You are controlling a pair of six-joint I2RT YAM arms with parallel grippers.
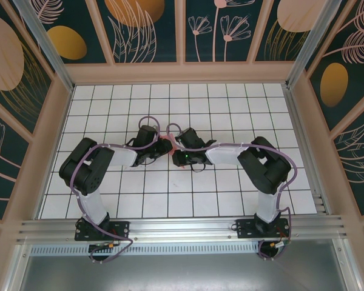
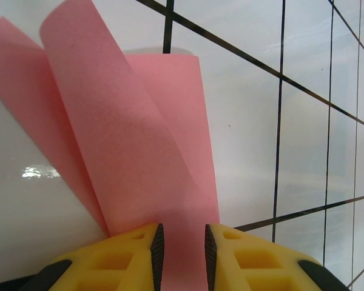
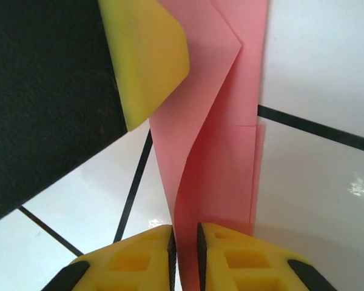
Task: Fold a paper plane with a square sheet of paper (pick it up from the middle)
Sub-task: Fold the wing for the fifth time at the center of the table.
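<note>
The pink sheet of paper (image 1: 167, 144) lies folded between both wrists at the table's middle. In the left wrist view its long curled flaps (image 2: 139, 151) rise away from my left gripper (image 2: 181, 248). The jaws stand a little apart, and the flat paper spans the gap and runs under both fingers. In the right wrist view a creased flap of the paper (image 3: 218, 157) enters the narrow slit of my right gripper (image 3: 185, 254), which is closing on it. The left gripper's yellow fingertip (image 3: 148, 54) touches the paper's far end.
White gridded tabletop (image 1: 230, 194) lies all around. Wooden walls (image 1: 182, 73) stand at the back and sides, and a metal rail (image 1: 182, 227) runs along the near edge. The two grippers (image 1: 161, 148) (image 1: 176, 148) sit almost nose to nose. The left arm's black body (image 3: 42, 91) is close to the right wrist.
</note>
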